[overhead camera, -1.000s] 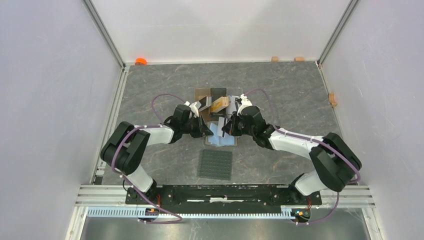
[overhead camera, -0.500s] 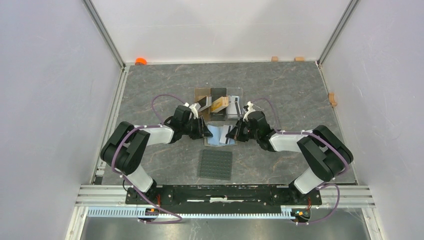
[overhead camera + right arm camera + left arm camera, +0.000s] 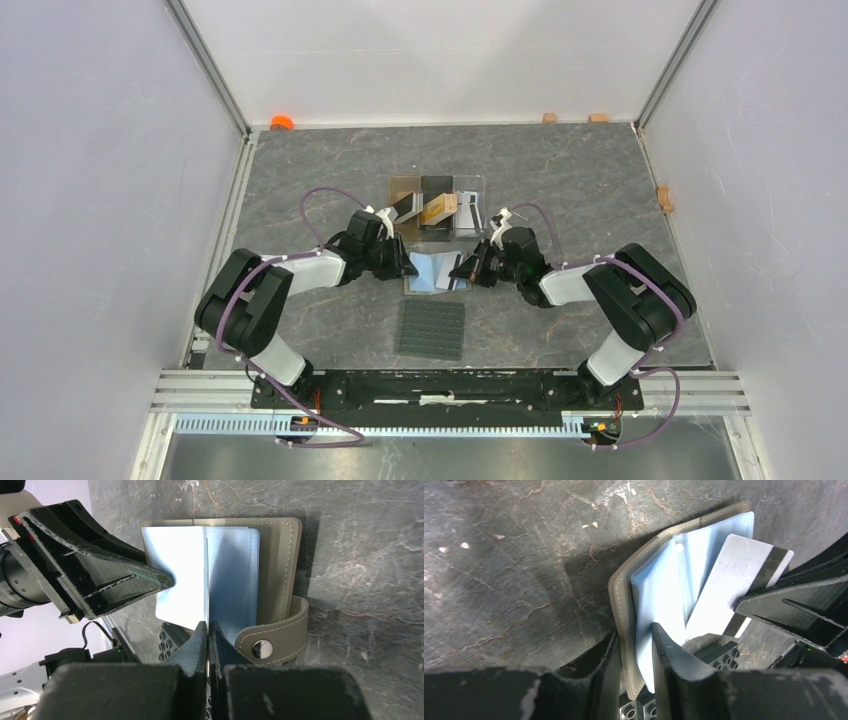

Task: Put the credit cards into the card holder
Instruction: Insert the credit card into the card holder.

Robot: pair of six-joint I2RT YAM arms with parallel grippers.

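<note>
Right gripper (image 3: 207, 630) pinched the card (image 3: 729, 580) edge-on so it'd slide into the holder (image 3: 280, 555). Left gripper (image 3: 634, 632) straddled its cover to steady it, jaws apart, couldn't tell if gripping.

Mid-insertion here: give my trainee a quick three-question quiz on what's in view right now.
1. True or false: the right gripper has its jaws shut on the silver card.
2. Where does the studded mat lie from the card holder? A nearer the arm bases; B beyond it; C on top of it.
3. How many cards stand in the clear stand?
Key: 1 true; 2 A; 3 three, the gold card and a striped card on each side.
</note>
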